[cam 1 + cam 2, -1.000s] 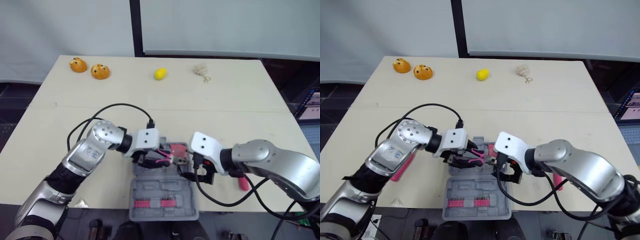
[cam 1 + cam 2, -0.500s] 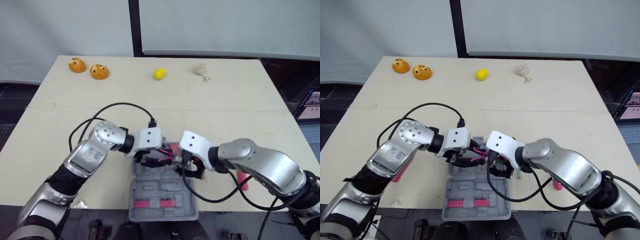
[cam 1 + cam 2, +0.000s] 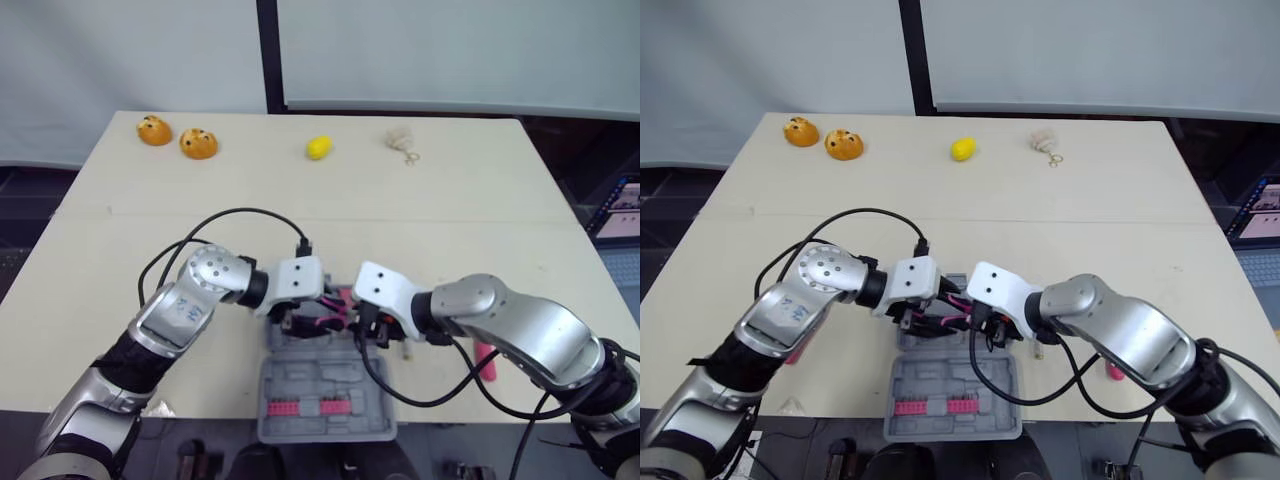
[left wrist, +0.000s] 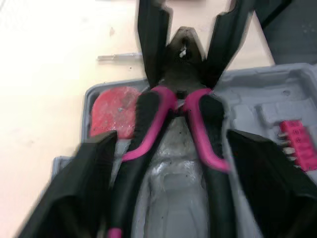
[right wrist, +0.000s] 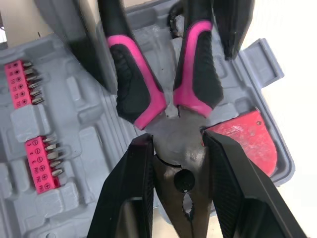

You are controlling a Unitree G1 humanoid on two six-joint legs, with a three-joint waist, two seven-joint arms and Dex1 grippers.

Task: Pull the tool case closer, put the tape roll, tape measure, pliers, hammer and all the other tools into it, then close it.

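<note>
Since a second ago the right arm has moved slightly inward and down over the case, and its right end effector (image 5: 177, 148) now has both fingers pressed against the sides of the metal head of the pliers (image 4: 183, 82). The left end effector (image 4: 171, 148) straddles the pink and black handles from the opposite end and seems to be letting them go, though its fingers are blurred in its own wrist view. Between the two, the pliers lie lengthwise over the grey moulded tray of the open tool case (image 3: 290, 385), just beside a red tool (image 5: 247, 139) already seated in a corner pocket. Strips of pink bits (image 5: 22, 87) sit in the other half. The case rests at the near edge of the desk (image 3: 450, 220), so pulling it closer looks done and packing the pliers is the step in hand. Next, the pliers need to be lined up with their recess and pressed down level. One end effector should let go before the other so that nothing tips. A pink-handled tool (image 3: 487, 358) on the desk by the right arm is not yet packed, and the lid stands open.
</note>
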